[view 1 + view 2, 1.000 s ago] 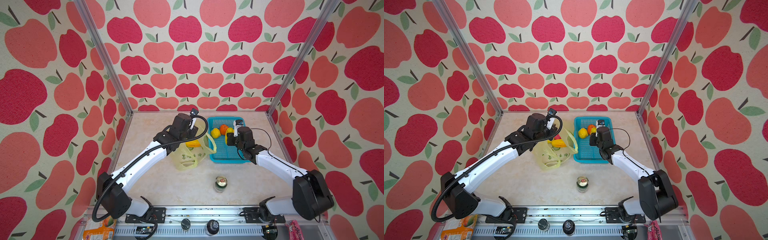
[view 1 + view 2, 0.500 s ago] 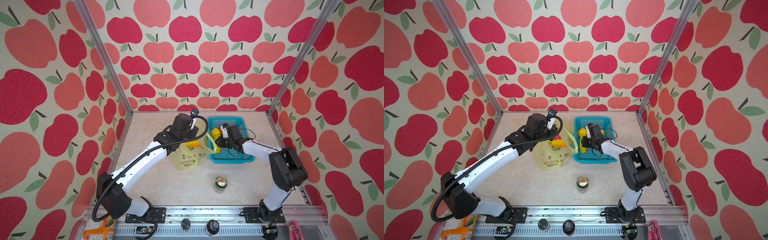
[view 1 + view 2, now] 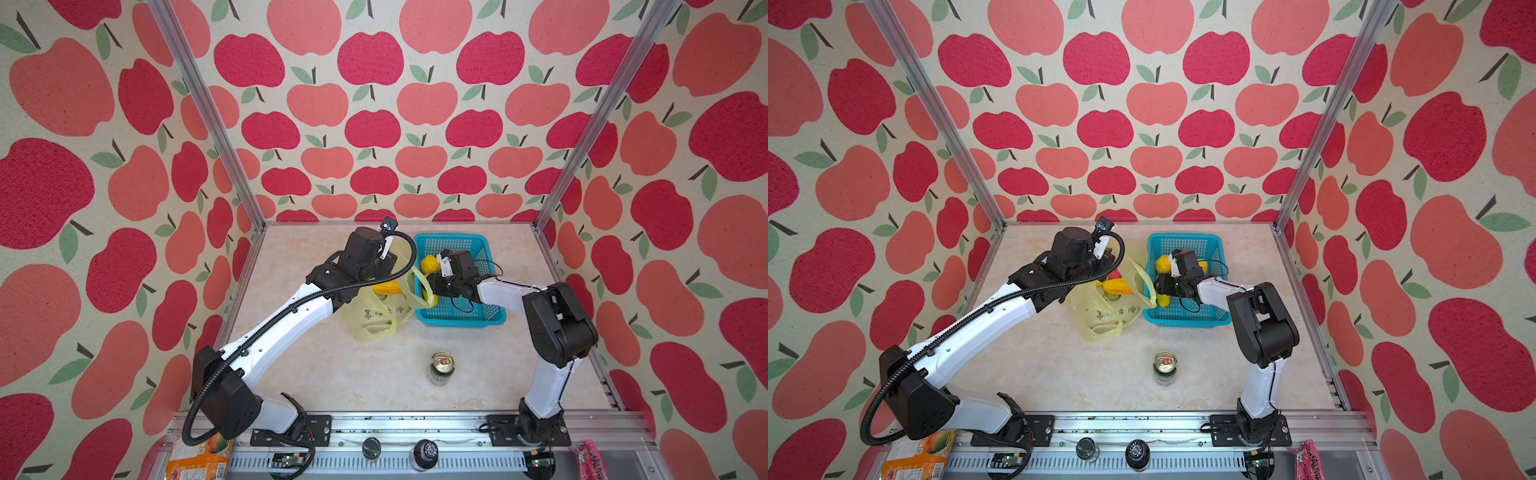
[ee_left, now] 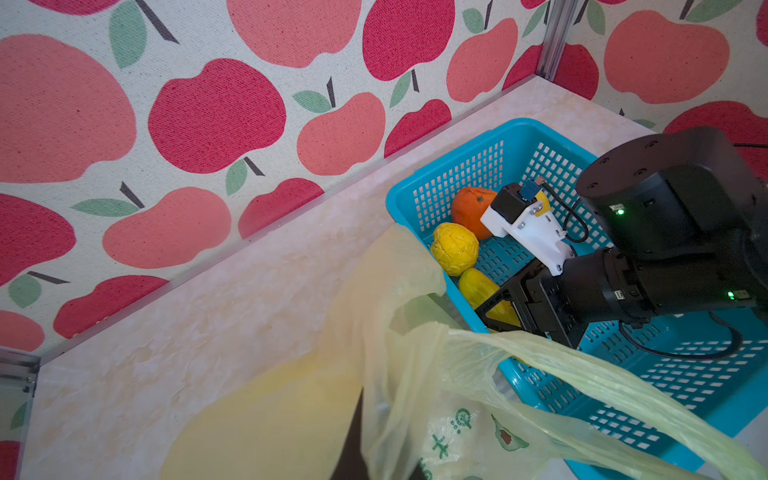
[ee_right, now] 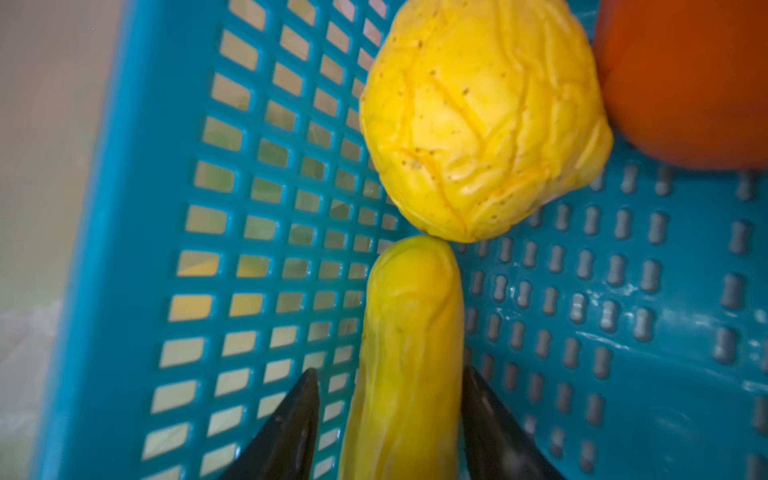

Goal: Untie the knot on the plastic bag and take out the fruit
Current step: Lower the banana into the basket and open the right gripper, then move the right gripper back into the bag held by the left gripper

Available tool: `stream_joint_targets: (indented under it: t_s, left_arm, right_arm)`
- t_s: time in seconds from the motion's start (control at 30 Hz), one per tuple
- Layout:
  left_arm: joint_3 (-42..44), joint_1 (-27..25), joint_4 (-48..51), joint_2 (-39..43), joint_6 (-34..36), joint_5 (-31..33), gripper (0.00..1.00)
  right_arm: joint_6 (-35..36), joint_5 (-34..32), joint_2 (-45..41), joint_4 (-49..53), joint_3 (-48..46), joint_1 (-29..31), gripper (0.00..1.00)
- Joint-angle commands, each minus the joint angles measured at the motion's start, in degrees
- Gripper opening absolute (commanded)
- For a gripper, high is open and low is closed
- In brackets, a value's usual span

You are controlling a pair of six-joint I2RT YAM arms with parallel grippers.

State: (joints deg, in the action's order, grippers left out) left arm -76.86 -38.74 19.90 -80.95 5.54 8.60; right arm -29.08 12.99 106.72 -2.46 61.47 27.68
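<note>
The pale yellow plastic bag (image 3: 374, 316) (image 3: 1104, 311) stands open left of the basket, and its loop handles (image 4: 582, 374) hang loose; no knot shows. My left gripper (image 3: 388, 270) is shut on the bag's upper edge, with plastic draped over its dark finger (image 4: 353, 440). Yellow-orange fruit (image 3: 1117, 286) and a green piece (image 3: 1113, 297) lie inside the bag. My right gripper (image 5: 390, 386) (image 3: 432, 291) is open inside the basket. Its jaws straddle a long yellow fruit (image 5: 411, 353) (image 4: 482, 291) that lies on the floor, with a gap on one side. A wrinkled lemon (image 5: 478, 124) (image 4: 455, 248) and an orange (image 4: 469, 208) rest beside it.
The turquoise perforated basket (image 3: 457, 320) (image 3: 1183, 320) sits at the back right, touching the bag. A green drink can (image 3: 441, 368) stands upright nearer the front. An orange snack packet (image 3: 199, 457) and a pink packet (image 3: 590, 457) lie off the table's front rail.
My right gripper has moved to the basket's left wall and down, and its jaws have spread apart from the long yellow fruit. The left arm and the bag have not moved.
</note>
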Motion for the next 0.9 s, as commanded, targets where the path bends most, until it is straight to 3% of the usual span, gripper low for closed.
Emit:
stream_joint_targets:
  t_s: [0.0,0.3,0.57,0.87]
  left_arm:
    - [0.32,-0.16,-0.64,1.34,0.46,0.71,0.0]
    - [-0.04,-0.23,-0.48,1.07,0.35,0.89,0.0]
    - [0.13,-0.32,-0.43,1.08,0.09,0.63,0.0]
    - [0.81,-0.39,-1.05,2.21,0.25,0.91,0.0]
  right_arm:
    - [0.5,-0.99,-2.95,-3.28,-2.93,-0.15,0.64]
    - [3.76,-4.38,-14.03,-8.74,-11.04,-0.08,0.73]
    - [8.97,-13.02,-35.34,-18.77,-25.9,1.75,0.77]
    - [22.37,-21.37,-57.32,-25.94,-35.73,13.63,0.74]
